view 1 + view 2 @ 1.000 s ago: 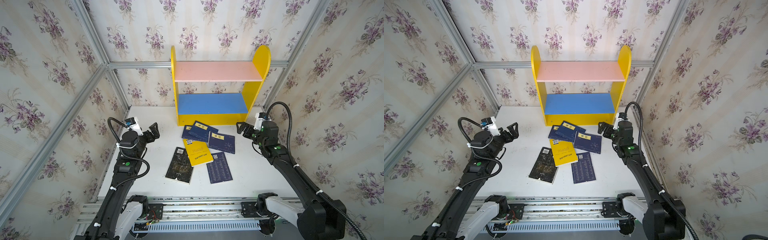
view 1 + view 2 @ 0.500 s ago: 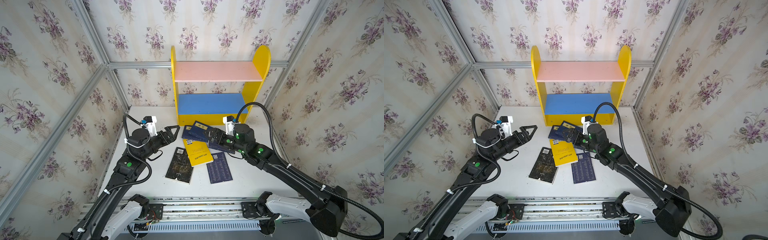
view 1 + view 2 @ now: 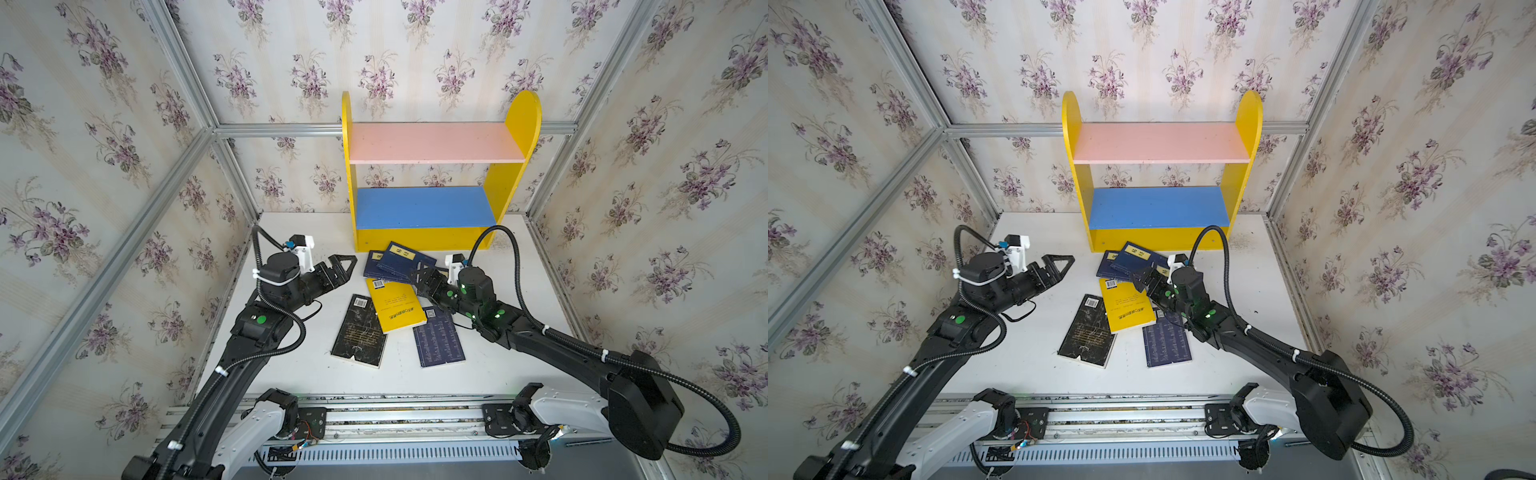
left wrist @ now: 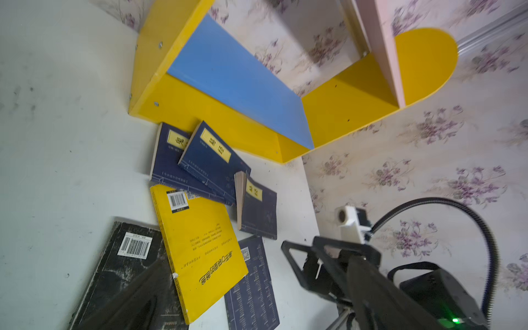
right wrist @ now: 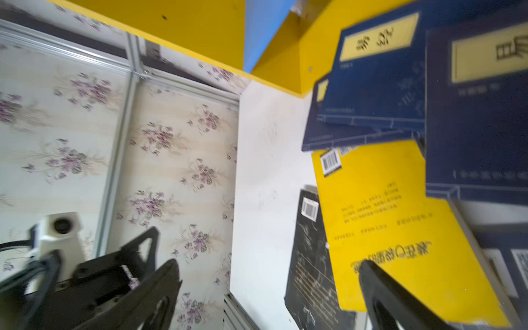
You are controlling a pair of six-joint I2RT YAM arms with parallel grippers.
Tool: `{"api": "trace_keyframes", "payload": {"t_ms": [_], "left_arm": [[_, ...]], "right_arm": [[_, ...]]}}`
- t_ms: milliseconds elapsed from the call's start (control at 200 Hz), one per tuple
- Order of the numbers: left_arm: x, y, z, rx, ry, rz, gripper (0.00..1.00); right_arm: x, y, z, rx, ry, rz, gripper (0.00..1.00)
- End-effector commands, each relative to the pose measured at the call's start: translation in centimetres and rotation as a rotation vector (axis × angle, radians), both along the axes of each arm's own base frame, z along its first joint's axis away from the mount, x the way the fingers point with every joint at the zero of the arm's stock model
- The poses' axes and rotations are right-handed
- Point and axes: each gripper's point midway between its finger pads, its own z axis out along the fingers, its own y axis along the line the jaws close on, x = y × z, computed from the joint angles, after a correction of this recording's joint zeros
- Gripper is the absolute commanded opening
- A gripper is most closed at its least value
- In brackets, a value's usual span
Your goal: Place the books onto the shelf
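Since the frame a second earlier, both arms have been swung in from the sides of the counter (image 3: 291, 365) toward the scattered books. The left claw (image 3: 348, 268) has been brought up just left of the pile. The right claw (image 3: 419, 277) has been carried over the pile's right part. Both claws are seen spread wide, and nothing is held in either. A navy book (image 4: 258, 211) lies below the right claw, with its page edge raised in the left wrist view. It is not touched by that claw.

All the books are found lying on the counter in front of the shelf (image 3: 436, 143), which is stood against the back wall. None has been set on its pink upper board or its blue lower board (image 3: 424, 208).

Two more navy books (image 3: 399, 258) are overlapped just beside the shelf's yellow base. The yellow book (image 3: 395, 305) is laid barcode side up, its far end tucked under them. Its near part is lapped over the edge of the black book (image 3: 360, 332) and over a corner of the nearest navy book (image 3: 438, 343).
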Motion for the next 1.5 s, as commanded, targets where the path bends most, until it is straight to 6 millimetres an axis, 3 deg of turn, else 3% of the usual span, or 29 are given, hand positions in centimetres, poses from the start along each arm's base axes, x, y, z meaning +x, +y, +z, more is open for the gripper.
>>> {"api": "trace_keyframes", "payload": {"t_ms": [0,190,305,330,520,630,770,994,1224,1299,1494], "left_arm": [[-0.6,-2.3,-1.0,0.019,0.013,-0.178,0.99],[0.5,-4.3,-4.3,0.05,0.12,-0.291,0.99],[1.3,-6.2,-6.4,0.067,0.189,-0.334,0.99],[1.5,-6.6,-6.8,0.07,0.203,-0.341,0.99],[2.4,-10.5,-9.2,0.103,0.287,-0.392,0.99],[2.5,-13.9,-10.8,0.118,0.322,-0.471,0.99],[3.2,-17.7,-13.7,0.162,0.377,-0.512,0.99],[5.1,-21.2,-17.4,0.213,0.429,-0.485,0.97],[6.6,-22.5,-19.4,0.214,0.45,-0.432,0.93],[6.8,-22.8,-20.1,0.202,0.465,-0.429,0.87],[7.1,-23.4,-21.2,0.174,0.485,-0.424,0.58]], "right_arm": [[1.3,-2.4,2.7,-0.123,-0.097,-0.118,1.0],[0.9,-9.5,1.6,-0.504,-0.036,-0.305,1.0],[0.7,-12.7,-0.6,-0.554,0.067,-0.349,1.0],[1.1,-14.2,-1.1,-0.549,0.097,-0.381,1.0],[1.0,-16.8,-4.5,-0.519,0.184,-0.358,1.0],[1.1,-18.0,-6.9,-0.496,0.229,-0.329,1.0],[1.8,-18.2,-9.5,-0.47,0.261,-0.269,0.98],[3.0,-16.5,-12.3,-0.454,0.283,-0.149,0.94],[3.4,-15.9,-14.6,-0.449,0.321,-0.086,0.91],[3.7,-15.7,-15.2,-0.437,0.336,-0.066,0.9],[4.3,-14.9,-16.2,-0.413,0.362,-0.016,0.85]]}}
